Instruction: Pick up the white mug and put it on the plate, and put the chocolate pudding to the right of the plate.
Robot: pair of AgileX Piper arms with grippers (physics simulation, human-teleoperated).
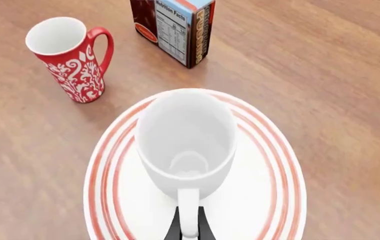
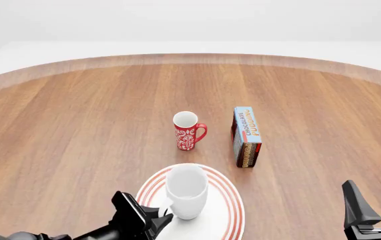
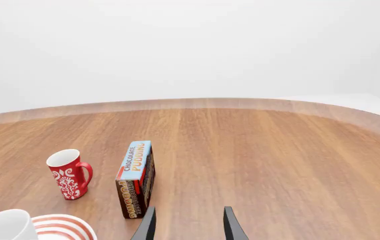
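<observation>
1. Black fingers of the left gripper (image 1: pixel 188 227) sit closed on either side of the loop handle of the plain glossy white mug (image 1: pixel 186 142), pinching it; in the front view this gripper (image 2: pixel 158 216) reaches in from the lower left edge.
2. Upright and open-mouthed, the white mug (image 2: pixel 186 190) stands over the round white plate with concentric red-orange rings (image 1: pixel 269 200), and its inside looks empty. Whether its base touches the plate or hangs just above it cannot be told.
3. At the near edge of the wooden table (image 2: pixel 76 130) lies the plate (image 2: pixel 232 210), with nothing else on it but the mug.
4. Beyond the plate stands a slim red mug with a white swirl pattern (image 2: pixel 187 132), upright, handle to the right in the front view, apart from the plate and empty as far as its white inside shows.
5. Just right of the red mug stands the rectangular chocolate pudding box (image 2: pixel 246 136) on a long edge, beyond the plate and a little to its right. Its light blue top face reads "CHOCOLATE PUDDING"; the left wrist view shows a "Nutrition Facts" panel on one long side; smaller print is unreadable.
6. The right gripper (image 2: pixel 376 207) hovers at the lower right, fingers parted and holding nothing, well apart from the box (image 3: pixel 135 179).
</observation>
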